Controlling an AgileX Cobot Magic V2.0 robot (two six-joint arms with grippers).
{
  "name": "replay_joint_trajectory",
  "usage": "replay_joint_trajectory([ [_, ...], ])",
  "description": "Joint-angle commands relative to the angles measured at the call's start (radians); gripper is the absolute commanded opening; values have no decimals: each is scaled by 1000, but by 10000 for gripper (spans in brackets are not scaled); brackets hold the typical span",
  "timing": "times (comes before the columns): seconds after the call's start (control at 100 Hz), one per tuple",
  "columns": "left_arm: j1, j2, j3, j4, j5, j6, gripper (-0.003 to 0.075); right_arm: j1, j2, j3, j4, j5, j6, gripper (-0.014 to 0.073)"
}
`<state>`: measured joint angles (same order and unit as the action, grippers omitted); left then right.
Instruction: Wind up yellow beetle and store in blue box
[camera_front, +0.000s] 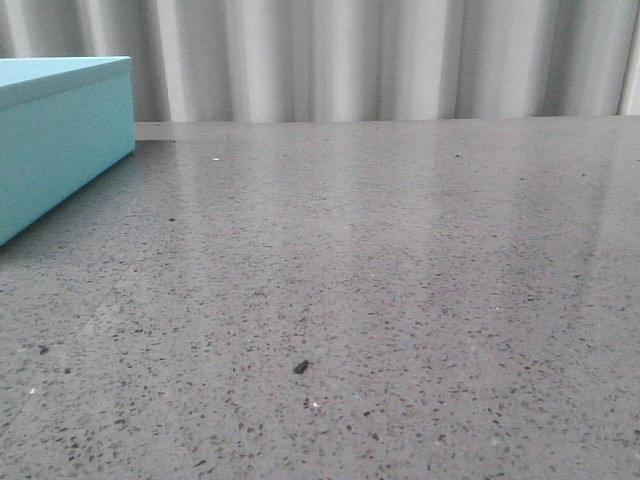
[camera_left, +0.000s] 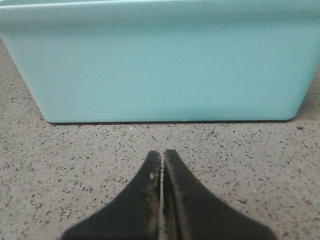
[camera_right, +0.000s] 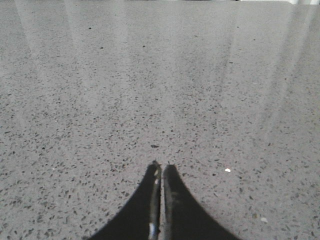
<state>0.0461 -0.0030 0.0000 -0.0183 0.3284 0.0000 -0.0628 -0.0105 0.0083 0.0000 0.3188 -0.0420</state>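
Turquoise matte box, the blue box (camera_front: 60, 140), sits at roughly 10 o'clock in the front view, cut off by the frame edge, open at the top, only its far right corner showing. It rests flat on the grey speckled table (camera_front: 400, 280), which fills the rest of that view; pale pleated curtain (camera_front: 380, 55) runs along the back at 12 o'clock. Small dark fleck (camera_front: 301, 367) on the tabletop near 6 o'clock, another dark speck (camera_front: 43, 349) toward 8 o'clock; can't tell what either is. Neither arm shows in the front view. Left wrist view: left gripper (camera_left: 162, 155) has its two black fingers pressed together, only a hairline seam between them, nothing held. Tips sit low over the speckled surface, pointing square at the blue box (camera_left: 165, 65), whose long side wall fills the frame ahead at 12 o'clock; near it, not touching, strip of bare table between tips and box base. Rim visible as a lighter band along the box top. Right wrist view: right gripper (camera_right: 161, 167) also fully closed, fingers together, empty, low over the table (camera_right: 150, 75). Only bare speckled stone ahead, with light streaks reflected on it. Yellow beetle: not visible in any of the three views, location can't be told.
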Motion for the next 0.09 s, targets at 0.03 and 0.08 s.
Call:
replay_joint_trajectory([
  [0.03, 1, -32, 25, 0, -58, -6, -21, -6, -20, 24, -13, -23, -13, -43],
  [0.08, 1, -32, 25, 0, -58, -6, -21, -6, -20, 24, -13, -23, -13, -43],
])
